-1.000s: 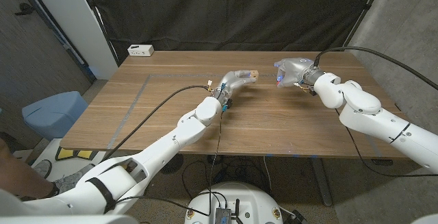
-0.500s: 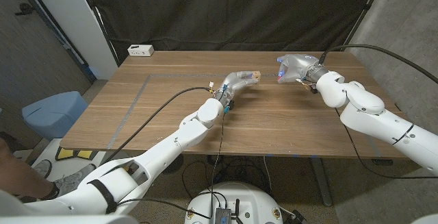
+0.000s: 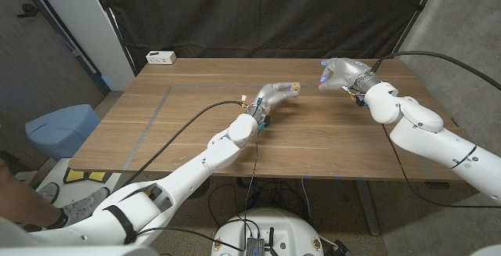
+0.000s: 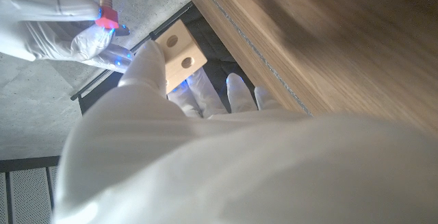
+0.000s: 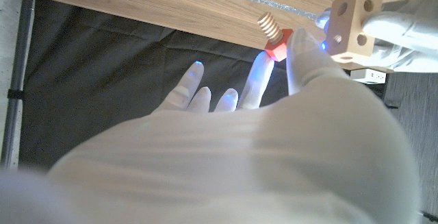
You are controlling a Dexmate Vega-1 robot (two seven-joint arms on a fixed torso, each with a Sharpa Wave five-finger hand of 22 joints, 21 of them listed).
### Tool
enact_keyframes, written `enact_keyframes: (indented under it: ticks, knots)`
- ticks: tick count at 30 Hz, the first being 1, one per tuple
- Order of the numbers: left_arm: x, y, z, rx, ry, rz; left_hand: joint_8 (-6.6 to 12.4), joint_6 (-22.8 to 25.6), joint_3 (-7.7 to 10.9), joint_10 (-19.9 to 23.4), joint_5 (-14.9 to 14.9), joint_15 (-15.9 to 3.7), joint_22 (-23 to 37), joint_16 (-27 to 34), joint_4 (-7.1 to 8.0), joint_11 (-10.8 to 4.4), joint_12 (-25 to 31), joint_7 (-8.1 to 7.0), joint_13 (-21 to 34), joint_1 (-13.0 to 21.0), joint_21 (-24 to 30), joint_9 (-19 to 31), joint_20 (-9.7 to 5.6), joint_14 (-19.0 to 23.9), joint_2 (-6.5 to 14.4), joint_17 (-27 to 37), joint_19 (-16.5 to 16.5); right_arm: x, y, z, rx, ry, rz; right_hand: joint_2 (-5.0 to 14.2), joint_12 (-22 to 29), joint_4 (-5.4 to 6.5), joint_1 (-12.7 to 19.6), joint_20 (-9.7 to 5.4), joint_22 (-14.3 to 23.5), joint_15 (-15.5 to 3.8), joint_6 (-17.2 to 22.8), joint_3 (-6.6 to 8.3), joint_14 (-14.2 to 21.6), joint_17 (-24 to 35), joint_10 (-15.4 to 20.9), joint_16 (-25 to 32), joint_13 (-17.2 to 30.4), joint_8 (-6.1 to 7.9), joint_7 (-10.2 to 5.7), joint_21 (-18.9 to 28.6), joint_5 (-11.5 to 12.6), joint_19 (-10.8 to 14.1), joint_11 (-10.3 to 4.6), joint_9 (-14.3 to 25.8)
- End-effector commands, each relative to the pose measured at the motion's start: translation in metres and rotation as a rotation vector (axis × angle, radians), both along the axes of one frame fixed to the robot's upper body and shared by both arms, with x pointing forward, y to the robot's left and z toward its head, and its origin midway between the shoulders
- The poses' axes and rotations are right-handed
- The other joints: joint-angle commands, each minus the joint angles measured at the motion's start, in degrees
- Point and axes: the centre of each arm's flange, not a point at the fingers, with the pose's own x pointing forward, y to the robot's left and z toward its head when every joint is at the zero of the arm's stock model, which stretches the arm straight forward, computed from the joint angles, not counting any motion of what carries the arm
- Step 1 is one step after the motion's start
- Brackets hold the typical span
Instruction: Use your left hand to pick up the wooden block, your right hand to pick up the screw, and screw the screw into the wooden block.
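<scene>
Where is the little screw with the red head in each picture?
Head view: just a small red speck at the right robot hand, raised over the table.
Left wrist view: screw near the top left corner, pinched by the right robot hand.
Right wrist view: top middle, screw's thread pointing up-left.
Shared landmark: the wooden block held in the left robot hand.

Pale wooden block (image 4: pixel 179 54) with several round holes, held aloft; red-headed screw (image 5: pixel 272 33), threads bare, at its 3 o'clock, apart.
</scene>
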Motion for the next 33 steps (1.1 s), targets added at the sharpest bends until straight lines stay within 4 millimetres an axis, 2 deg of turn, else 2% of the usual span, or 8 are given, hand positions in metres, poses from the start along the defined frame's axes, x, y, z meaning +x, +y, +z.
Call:
enact_keyframes:
  ticks: [1,11,33]
  knots:
    - [-0.001,-0.01,0.0,-0.027,-0.002,-0.018,0.57,0.68,0.01,0.42,0.19,-4.33,0.17,0.32,0.29,-0.04,0.27,-0.01,0.16,0.05,0.07,0.2,-0.1,0.66,0.55,0.08,-0.23,-0.003,-0.001,0.001,0.103,-0.034,0.037,0.65,0.15,-0.04,0.1,-2.86,0.15,-4.07,0.59,0.41,0.6,-0.03,0.4,-0.17,0.1,0.31,0.2,-0.14,0.38,0.62,0.08,0.01]
    - [0.001,-0.018,-0.002,-0.039,0.001,-0.037,0.54,0.74,-0.03,0.55,0.19,-4.4,0.16,0.34,0.22,-0.05,0.2,-0.01,0.22,0.11,0.09,0.19,-0.16,0.79,0.5,0.06,-0.19,-0.006,-0.004,0.001,0.207,-0.076,0.066,0.72,0.13,-0.01,0.04,-2.82,0.15,-3.96,0.82,0.14,1.06,-0.09,0.94,-0.1,0.1,0.2,0.46,-0.17,0.44,0.88,0.52,-0.55]
    - [0.003,-0.03,-0.003,-0.064,0.022,-0.083,0.36,0.59,-0.14,0.68,0.21,-4.41,0.16,0.3,0.25,-0.04,-0.03,0.08,0.35,0.09,0.1,0.18,-0.08,0.78,0.64,0.09,-0.22,-0.007,-0.009,-0.014,0.45,-0.129,0.159,1.09,-0.1,0.12,-0.1,-2.72,0.14,-3.78,1.7,-0.47,1.79,-0.14,1.45,0.0,0.11,0.2,1.33,-0.25,0.63,1.32,0.94,-1.61]
